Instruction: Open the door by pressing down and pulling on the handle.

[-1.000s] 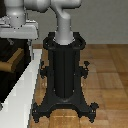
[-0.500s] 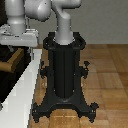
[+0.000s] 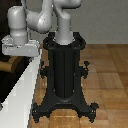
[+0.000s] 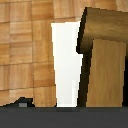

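Observation:
In the exterior view the door [image 3: 9, 82] is a dark panel at the far left, beside its white frame [image 3: 22, 95]. The handle [image 3: 11, 64], a short tan-brown bar, sticks out just under my grey-white gripper [image 3: 20, 52]. The gripper's fingers are hidden there, so its state does not show. In the wrist view the handle [image 4: 106, 55] fills one side as a large wood-coloured bar, very close to the camera. A white strip of the frame [image 4: 67, 65] runs beside it. A dark band [image 4: 64, 118] crosses the near edge of that view.
The black robot pedestal [image 3: 64, 75] stands in the middle on a wooden floor [image 3: 107, 85], with its spread feet [image 3: 65, 107] reaching toward the frame. The arm's grey links [image 3: 37, 20] arch over from the pedestal to the door.
The gripper has come down toward the handle and shifted slightly to the exterior view's right. The door has not visibly moved.

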Motion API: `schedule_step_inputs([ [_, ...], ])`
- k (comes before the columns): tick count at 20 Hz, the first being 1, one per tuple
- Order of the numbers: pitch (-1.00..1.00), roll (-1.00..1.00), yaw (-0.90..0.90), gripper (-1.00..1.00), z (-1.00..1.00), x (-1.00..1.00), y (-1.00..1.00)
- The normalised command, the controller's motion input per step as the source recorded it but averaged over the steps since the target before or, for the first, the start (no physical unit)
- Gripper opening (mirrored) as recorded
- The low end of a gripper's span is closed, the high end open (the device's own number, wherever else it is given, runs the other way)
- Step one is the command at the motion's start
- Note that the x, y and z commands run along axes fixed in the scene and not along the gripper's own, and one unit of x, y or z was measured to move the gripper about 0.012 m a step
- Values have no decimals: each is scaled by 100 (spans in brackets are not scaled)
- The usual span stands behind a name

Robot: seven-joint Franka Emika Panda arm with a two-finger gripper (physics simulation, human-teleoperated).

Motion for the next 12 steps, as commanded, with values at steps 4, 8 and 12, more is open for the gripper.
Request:
schedule_step_inputs([
  [4,0,0,0,-100,0,0,0],
  [8,0,0,0,-100,0,0,0],
  [12,-4,0,0,-100,-25,0,0],
])
